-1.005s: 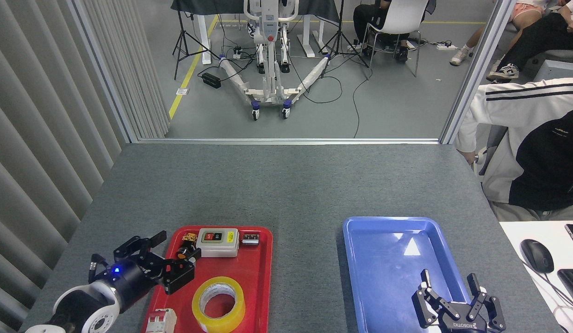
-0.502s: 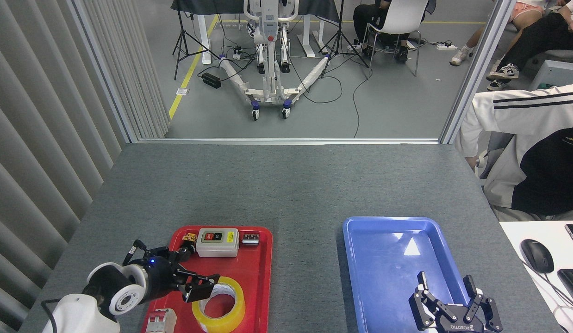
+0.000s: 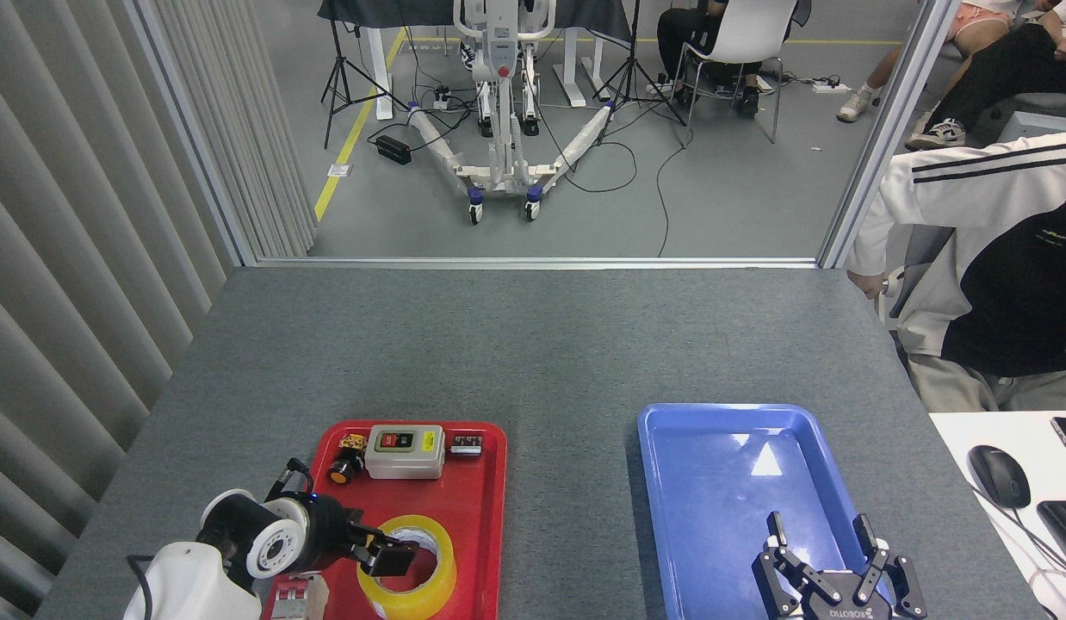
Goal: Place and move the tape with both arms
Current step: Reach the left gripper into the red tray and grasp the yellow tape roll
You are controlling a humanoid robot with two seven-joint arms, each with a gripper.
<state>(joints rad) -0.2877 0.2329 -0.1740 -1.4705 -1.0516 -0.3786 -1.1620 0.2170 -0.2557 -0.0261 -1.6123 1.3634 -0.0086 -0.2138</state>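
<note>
one glossy yellow tape [image 3: 410,564] ring, red tray [image 3: 477,508]

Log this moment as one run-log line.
left gripper: at tape rim, grip unclear | right gripper: open, over blue tray | tape: on red tray

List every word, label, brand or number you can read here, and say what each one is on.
"ROBOTIQ", mirrored and small, on the right gripper over the blue tray.
Red, black and yellow labels on the white switch box in the red tray: too small to read.
Chest mark on the seated person's black-and-white jacket: blurred.
Tape, left gripper: no text visible.
</note>
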